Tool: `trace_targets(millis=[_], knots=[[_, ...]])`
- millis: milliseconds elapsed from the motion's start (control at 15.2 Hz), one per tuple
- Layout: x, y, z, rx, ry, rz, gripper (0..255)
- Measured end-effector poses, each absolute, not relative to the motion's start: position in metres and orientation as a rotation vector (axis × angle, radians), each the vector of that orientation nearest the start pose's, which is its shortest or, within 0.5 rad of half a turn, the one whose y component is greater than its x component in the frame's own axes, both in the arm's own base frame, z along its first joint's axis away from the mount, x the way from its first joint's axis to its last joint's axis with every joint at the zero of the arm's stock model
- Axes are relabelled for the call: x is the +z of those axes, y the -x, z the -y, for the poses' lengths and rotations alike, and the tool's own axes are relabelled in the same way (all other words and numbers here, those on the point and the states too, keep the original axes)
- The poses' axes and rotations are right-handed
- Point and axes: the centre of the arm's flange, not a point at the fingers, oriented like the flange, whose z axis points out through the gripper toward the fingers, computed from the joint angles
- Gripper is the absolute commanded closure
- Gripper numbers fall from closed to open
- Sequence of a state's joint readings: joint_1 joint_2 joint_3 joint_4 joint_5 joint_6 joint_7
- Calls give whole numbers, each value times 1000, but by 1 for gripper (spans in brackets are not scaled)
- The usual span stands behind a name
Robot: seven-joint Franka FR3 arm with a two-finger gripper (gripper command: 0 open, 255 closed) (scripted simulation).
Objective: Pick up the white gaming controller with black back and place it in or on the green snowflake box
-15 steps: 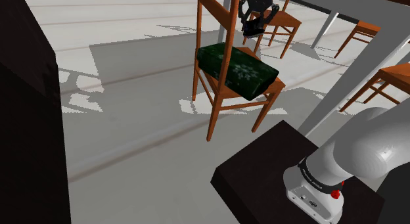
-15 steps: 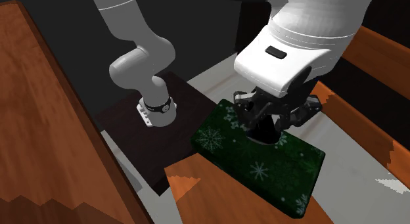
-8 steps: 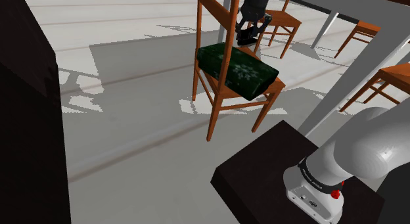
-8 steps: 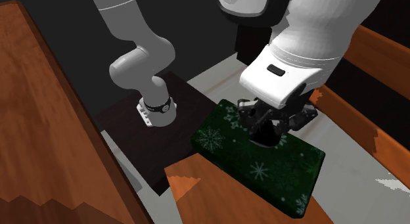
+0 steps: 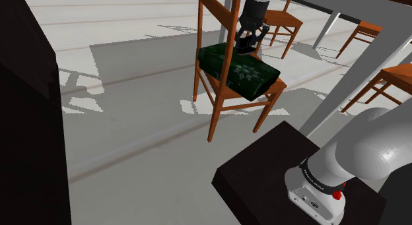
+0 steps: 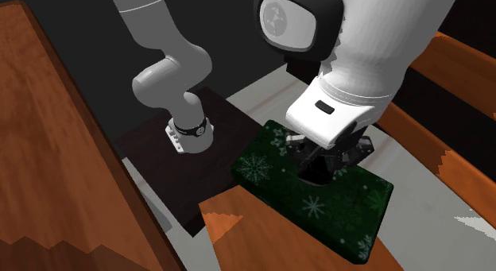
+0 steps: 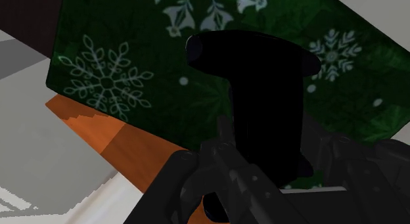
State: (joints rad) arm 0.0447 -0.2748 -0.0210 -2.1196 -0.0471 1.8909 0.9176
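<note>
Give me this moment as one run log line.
phase: placing | gripper: fingers shut on controller, black side showing | target: green snowflake box on wooden chair | contact with box: cannot tell

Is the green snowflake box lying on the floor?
No, the green snowflake box rests on the seat of a wooden chair.

You seem to be in a home dining room: a wooden chair (image 5: 215,118) stands close by, more chairs (image 5: 285,20) wait farther off, slanted grey table legs (image 5: 356,85) rise among them, and a pale floor (image 5: 132,92) runs beneath.
</note>
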Motion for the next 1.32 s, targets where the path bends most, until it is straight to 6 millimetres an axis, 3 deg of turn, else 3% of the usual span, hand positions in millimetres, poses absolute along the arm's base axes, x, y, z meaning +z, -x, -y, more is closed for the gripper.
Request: trace_targets(millis=[264, 330, 726, 1056, 1320], knots=[[531, -479, -7, -93, 2854, -1343, 255], [531, -479, -7, -93, 2854, -1343, 0], [532, -479, -7, -93, 2854, -1343, 0], [574, -478, -9, -95, 2853, -1343, 0], [581, -477, -9, -94, 2854, -1343, 0]])
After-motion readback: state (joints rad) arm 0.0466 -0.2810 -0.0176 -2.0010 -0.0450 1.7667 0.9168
